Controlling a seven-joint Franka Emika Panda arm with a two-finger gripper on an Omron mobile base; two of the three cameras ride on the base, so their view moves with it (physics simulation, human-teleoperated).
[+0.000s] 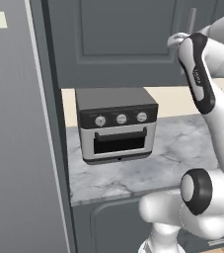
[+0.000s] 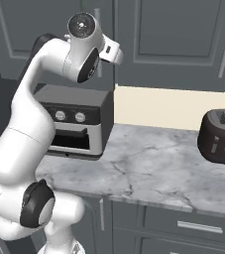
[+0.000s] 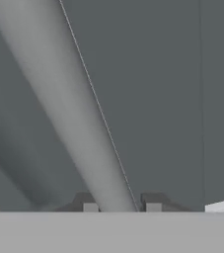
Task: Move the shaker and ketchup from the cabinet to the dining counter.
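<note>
We see the white arm raised to the dark grey-blue panelled upper wall cabinet (image 1: 118, 39), door closed. In the hand view the two-finger gripper (image 3: 117, 202) has its dark fingertips (image 3: 86, 201) on either side of the long pale grey bar handle (image 3: 69, 113), which runs diagonally between them; the jaws are pressed in and pinching the bar. In the left base view the hand meets the cabinet front at the upper right, beside that handle (image 1: 192, 22). Below the cabinet, a silver-and-black toaster oven (image 1: 116, 123) with three knobs stands on the short grey-white marble counter (image 2: 148, 168). A dark toaster (image 2: 222, 136) sits farther right on this counter, well apart from the oven.
</note>
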